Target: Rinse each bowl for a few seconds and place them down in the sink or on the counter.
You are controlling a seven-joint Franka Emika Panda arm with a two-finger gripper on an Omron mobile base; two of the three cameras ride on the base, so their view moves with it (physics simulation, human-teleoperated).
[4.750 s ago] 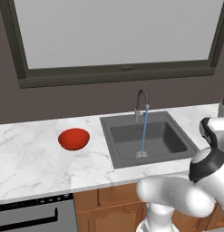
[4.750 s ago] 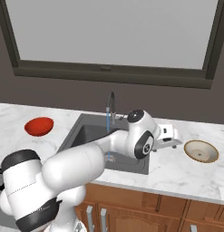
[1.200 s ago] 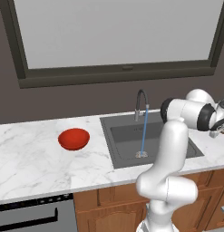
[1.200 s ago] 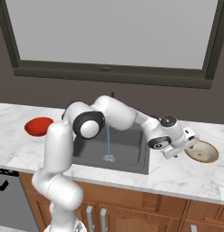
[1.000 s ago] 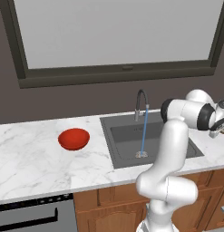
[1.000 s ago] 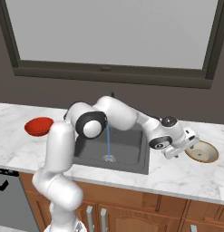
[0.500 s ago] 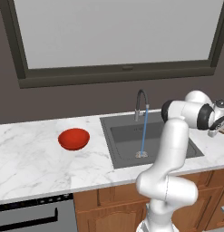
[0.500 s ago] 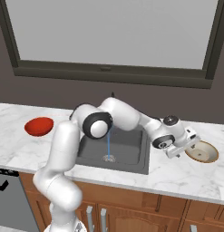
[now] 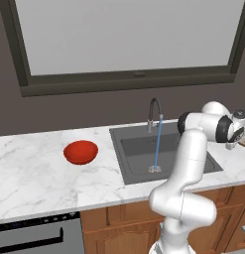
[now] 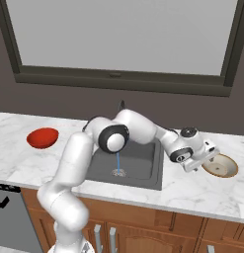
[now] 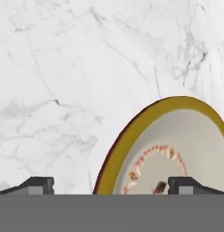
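Red bowl point(image 9: 81, 152): set on the tabletop point(image 9: 30, 173) well to the left of the sink, upright, apart from everything else; not yet handled, it is judged.

Sink point(image 9: 139, 149): recessed near the middle of the tabletop, toward its back edge; a thin stream of water point(image 9: 156, 146) is seen falling from the dark arched faucet point(image 9: 153, 113) to the drain.

Cream bowl point(image 10: 220, 165): set upright on the tabletop to the right of the sink, near the right end of the marble; in the hand view its brownish rim and patterned inside are seen low and to the right.

Gripper point(image 10: 205, 157): held low just beside the cream bowl, on its sink side; its fingers point(image 11: 38, 185) are spread wide, nothing is held between them. In the hand view the near rim of the bowl is seen passing between the two tips, one tip outside over bare marble, the other over the bowl's inside.

Step in hand: judged to be the approach for picking up the cream bowl by its rim.

How it is done well: the rim wall should be kept centred between the tips, the gripper lowered until the wall is well straddled, and only then closed. A shallow bowl can be pushed along smooth marble, so sideways contact should be avoided.

Risk: a pinch taken too high may slip off the rim.
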